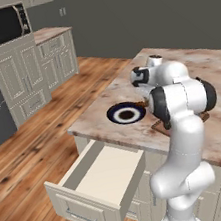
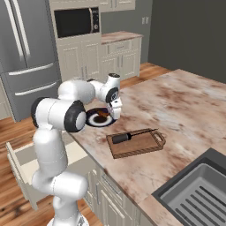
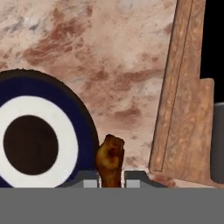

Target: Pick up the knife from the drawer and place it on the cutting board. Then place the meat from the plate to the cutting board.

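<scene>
A: While the hand view looks along the claw, what do the jaws show?

B: Gripper (image 3: 111,180) closed down on the meat (image 3: 110,161). The reddish-brown lump stands up between the two dark tips, pinched from both sides, with little gap left between them.

A: Position of the meat relative to the plate?

B: In the hand view it sits just past the navy rim of the plate (image 3: 65,98), over the marbled counter (image 3: 109,65), between plate and cutting board (image 3: 183,109). Whether it still touches the rim, I cannot tell. From the right base view the gripper (image 2: 114,115) hangs over the right edge of the plate (image 2: 92,120), and a brown bit shows just beside the fingers.

A: Knife?

B: On the cutting board (image 2: 141,145). The knife (image 2: 130,135) lies along the board's far side, black handle toward the plate, thin blade pointing toward the board's handle end.

A: Drawer?

B: The drawer (image 1: 100,177) stands pulled out below the counter edge, pale interior exposed. The right base view catches it at lower left, partly behind the arm.

A: Left base view?

B: Plate (image 1: 114,113) near the counter's front edge; the arm's elbow covers most of the board.

A: Any writing, brand, label?

B: None that can be read. The microwave (image 2: 75,21) has a dark panel on its right side, too small to make out characters.
</scene>
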Motion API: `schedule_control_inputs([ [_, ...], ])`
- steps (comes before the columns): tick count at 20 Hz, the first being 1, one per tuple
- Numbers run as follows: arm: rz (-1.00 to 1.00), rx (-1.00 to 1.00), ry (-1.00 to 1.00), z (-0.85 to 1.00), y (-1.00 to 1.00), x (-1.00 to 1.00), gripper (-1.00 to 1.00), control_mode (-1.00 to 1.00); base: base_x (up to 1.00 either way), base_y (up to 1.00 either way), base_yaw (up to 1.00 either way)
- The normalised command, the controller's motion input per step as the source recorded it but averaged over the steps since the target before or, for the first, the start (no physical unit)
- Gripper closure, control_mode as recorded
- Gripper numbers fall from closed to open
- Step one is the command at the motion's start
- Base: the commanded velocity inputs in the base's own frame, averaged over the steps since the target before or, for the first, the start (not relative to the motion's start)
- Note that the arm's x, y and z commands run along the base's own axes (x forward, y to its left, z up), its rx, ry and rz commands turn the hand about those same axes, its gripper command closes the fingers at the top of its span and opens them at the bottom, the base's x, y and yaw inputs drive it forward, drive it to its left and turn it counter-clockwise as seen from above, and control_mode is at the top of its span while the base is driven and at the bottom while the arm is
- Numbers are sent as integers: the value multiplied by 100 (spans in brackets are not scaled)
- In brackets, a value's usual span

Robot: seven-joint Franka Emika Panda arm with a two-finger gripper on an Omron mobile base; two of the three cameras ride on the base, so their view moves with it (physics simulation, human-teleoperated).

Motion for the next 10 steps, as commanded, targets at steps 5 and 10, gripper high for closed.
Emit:
schedule_control_inputs([
  [5,0,0,-24,19,-35,-80,100,-100,0,0,0],
  [10,0,0,-16,23,-48,-58,100,-100,0,0,0],
])
